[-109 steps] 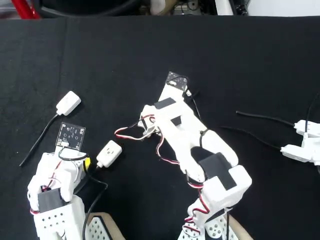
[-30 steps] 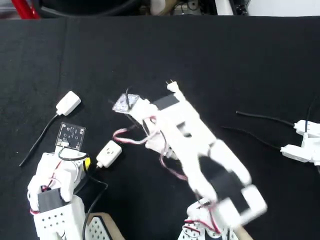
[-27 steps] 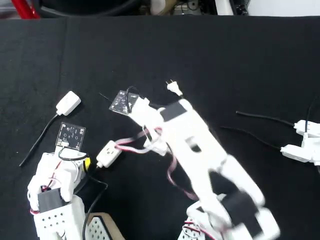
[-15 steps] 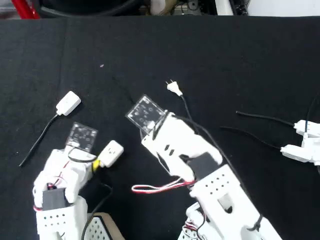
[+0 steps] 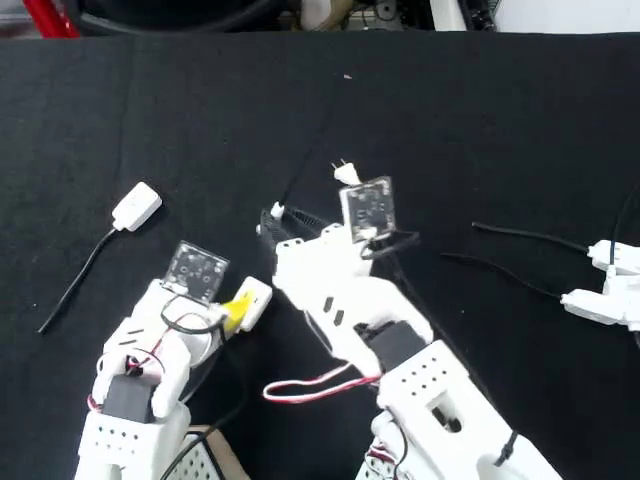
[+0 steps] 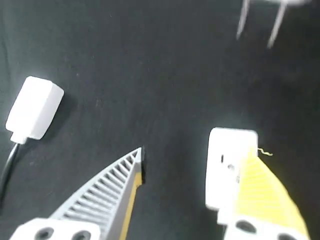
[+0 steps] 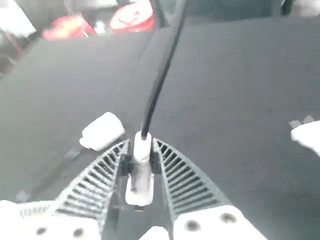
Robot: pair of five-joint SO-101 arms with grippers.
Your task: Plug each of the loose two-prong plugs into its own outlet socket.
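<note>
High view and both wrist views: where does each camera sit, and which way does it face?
High view: fixed above the black table, looking down on the left arm and right arm.
Left wrist view: on the left arm, looking past the open left tool at the outlet socket.
Right wrist view: on the right arm, looking along the right tool, shut on a plug.
All three show the white corded block.

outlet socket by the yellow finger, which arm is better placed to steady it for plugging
Left. The left end effector is open with the outlet socket between its fingers, beside the yellow one; the right end effector is shut on a plug.
</note>
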